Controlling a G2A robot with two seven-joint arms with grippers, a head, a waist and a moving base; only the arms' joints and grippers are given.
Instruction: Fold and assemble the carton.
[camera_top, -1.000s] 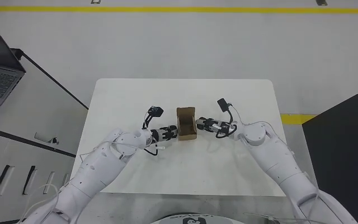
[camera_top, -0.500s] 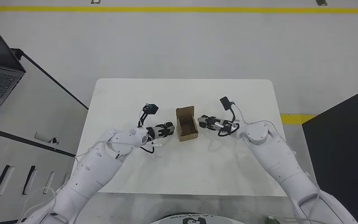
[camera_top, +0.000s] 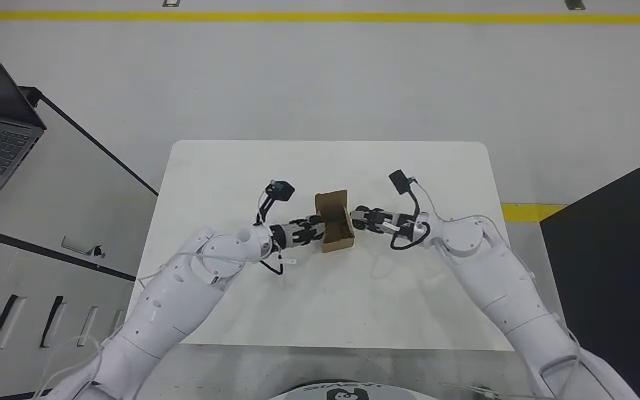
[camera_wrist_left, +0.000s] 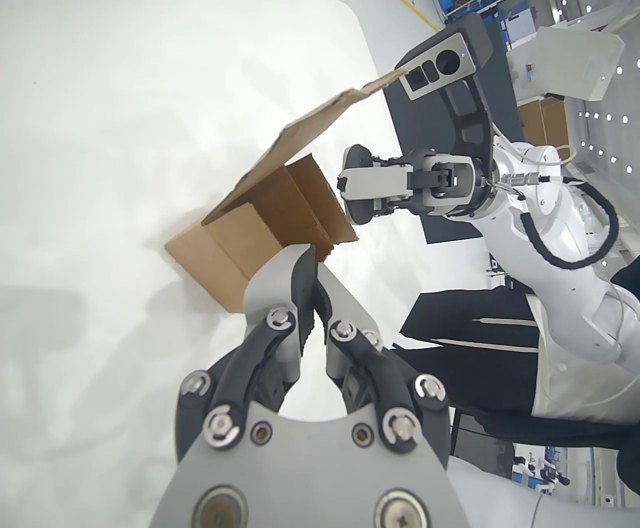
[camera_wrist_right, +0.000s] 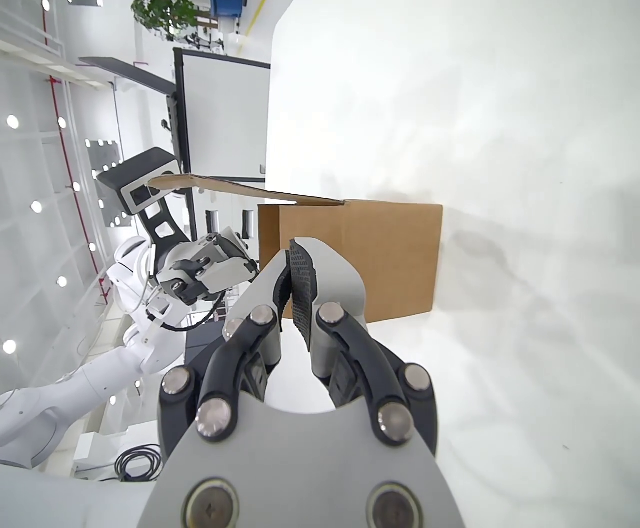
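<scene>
left hand (camera_wrist_left: 307, 257) closed, brown carton (camera_top: 336, 235) open-topped (flap raised)

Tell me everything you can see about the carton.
The carton is plain brown corrugated cardboard, standing open-topped near the middle of the white table. One long flap sticks up, slightly tilted. The shut left gripper and shut right gripper flank it at opposite walls, tips apparently against it.
</scene>
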